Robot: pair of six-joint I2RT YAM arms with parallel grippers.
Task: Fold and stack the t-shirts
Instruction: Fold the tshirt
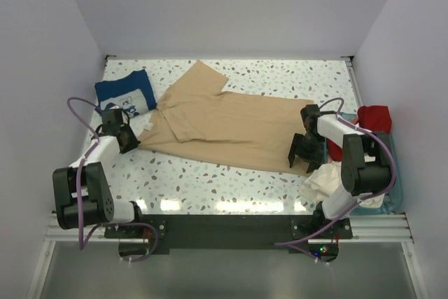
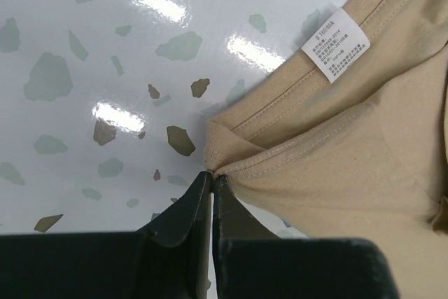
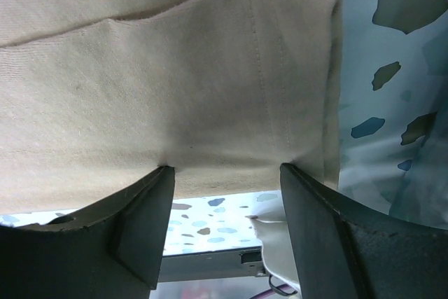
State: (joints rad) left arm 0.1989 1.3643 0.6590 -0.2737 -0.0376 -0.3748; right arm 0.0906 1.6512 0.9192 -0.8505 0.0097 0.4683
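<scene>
Tan cloth is filling the middle of the table (image 1: 210, 180): the beige t-shirt (image 1: 231, 120) is lying spread out, collar end toward my left arm and hem toward my right. I am judging this to be the grasping step ahead of a fold.

The left gripper (image 2: 212, 176) is pinching the shirt's edge just beside the neckline, jaws together on a small tuck of fabric. The right gripper (image 3: 227, 169) is poised at the hem corner with its jaws apart, clamping nothing.

Next I am needing that right pincer to close on the hem. Then both arms should be lifting together so the cloth is not dragging.

A white tag (image 2: 336, 48) is showing inside the collar, but its print is too small for me to read. The navy shirt (image 1: 126, 92) is sitting folded at the far left, its white print illegible.
</scene>
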